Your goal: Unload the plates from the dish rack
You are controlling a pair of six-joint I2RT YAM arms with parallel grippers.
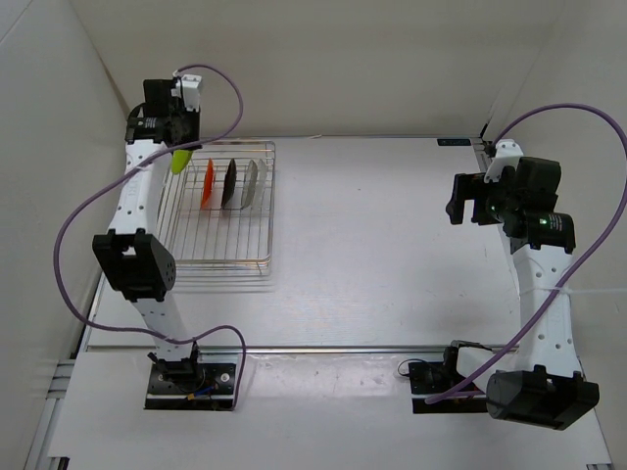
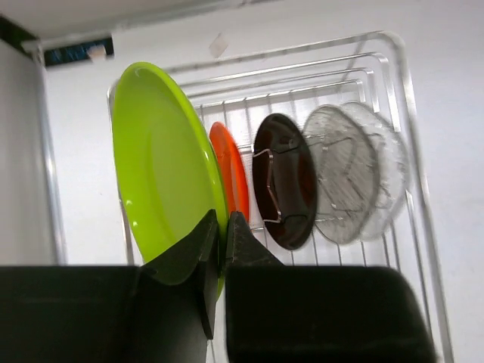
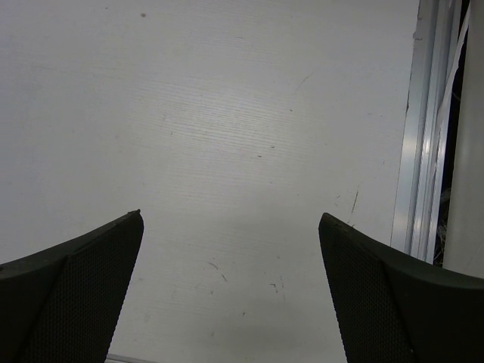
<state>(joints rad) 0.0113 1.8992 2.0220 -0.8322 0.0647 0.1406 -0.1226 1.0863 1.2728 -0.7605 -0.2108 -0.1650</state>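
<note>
Left end effector [image 2: 221, 227] pinches upright lime green plate [image 2: 162, 166] by its rim at dish rack [image 2: 408, 91] far-left corner; right end effector [image 3: 231, 215] wide, well apart.

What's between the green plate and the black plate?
The orange plate stands between the green plate and black plate, clearest in the left wrist view.

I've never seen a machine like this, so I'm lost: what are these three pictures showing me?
Two robot arms are bolted to a white table. One picture looks down from above; the other two come from cameras on each wrist. The left gripper is shut on the rim of a lime green plate. Beside it, an orange plate, a black plate and two clear glass plates stand on edge in a wire dish rack. The right gripper hangs open over the table, holding nothing.
</note>
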